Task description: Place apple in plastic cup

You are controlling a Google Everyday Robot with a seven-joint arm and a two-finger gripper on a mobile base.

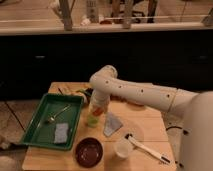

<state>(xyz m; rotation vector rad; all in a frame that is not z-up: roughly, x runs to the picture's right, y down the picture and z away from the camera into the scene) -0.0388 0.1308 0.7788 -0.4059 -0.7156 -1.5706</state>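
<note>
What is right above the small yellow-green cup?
The pincer hangs just over the plastic cup, with the orange apple showing at its tip. They cover the cup's inside, so its contents cannot be seen.

Small orange-red apple held in gripper, just above plastic cup, cup yellow-green, short, upright

Gripper seemingly above plastic cup
</note>
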